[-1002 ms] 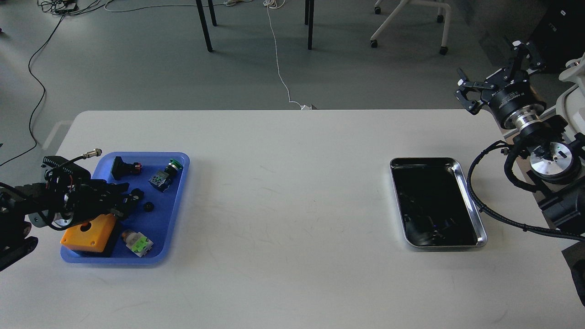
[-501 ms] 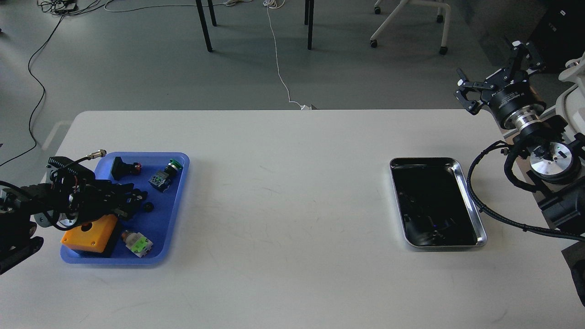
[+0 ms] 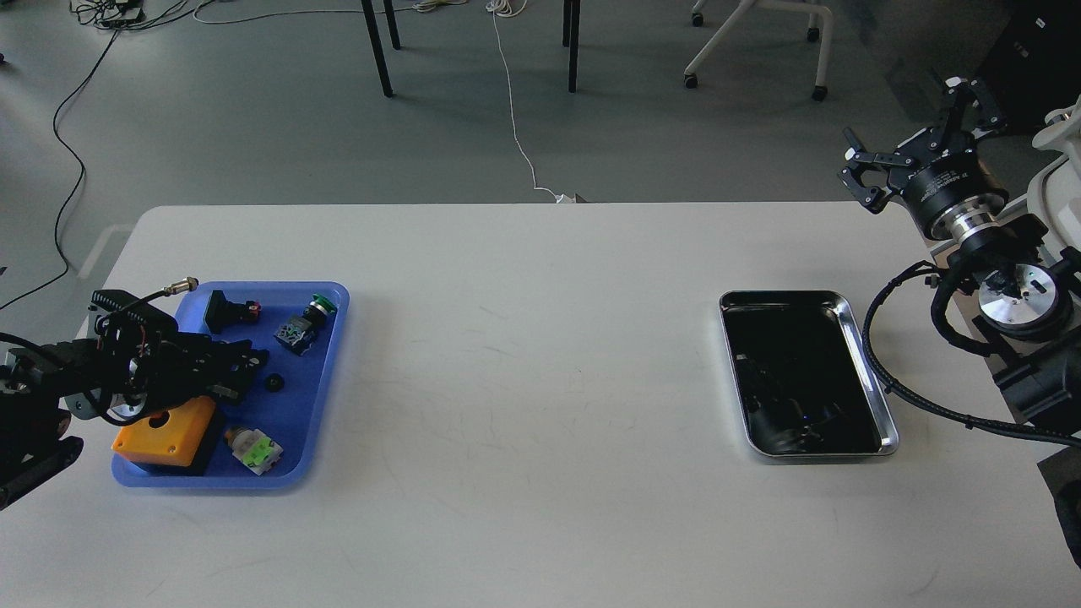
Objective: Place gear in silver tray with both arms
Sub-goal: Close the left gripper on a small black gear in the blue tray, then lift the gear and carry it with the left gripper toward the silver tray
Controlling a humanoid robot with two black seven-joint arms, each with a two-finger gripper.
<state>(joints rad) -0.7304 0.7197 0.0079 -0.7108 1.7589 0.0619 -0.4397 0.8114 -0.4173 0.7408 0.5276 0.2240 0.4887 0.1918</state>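
Several parts in blue tray [image 3: 329, 371], silver tray [image 3: 870, 371] apart.

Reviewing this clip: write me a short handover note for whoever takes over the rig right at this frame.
Left gripper: low over the blue tray, at the small black parts; too dark to tell whether the jaws hold anything.
Right gripper: raised beyond the table's far right corner, jaws open, empty.
Silver tray: on the right side of the table, nothing in it.
Done: nothing placed yet.
Left: secure the gear, carry it across the table, set it in the silver tray.
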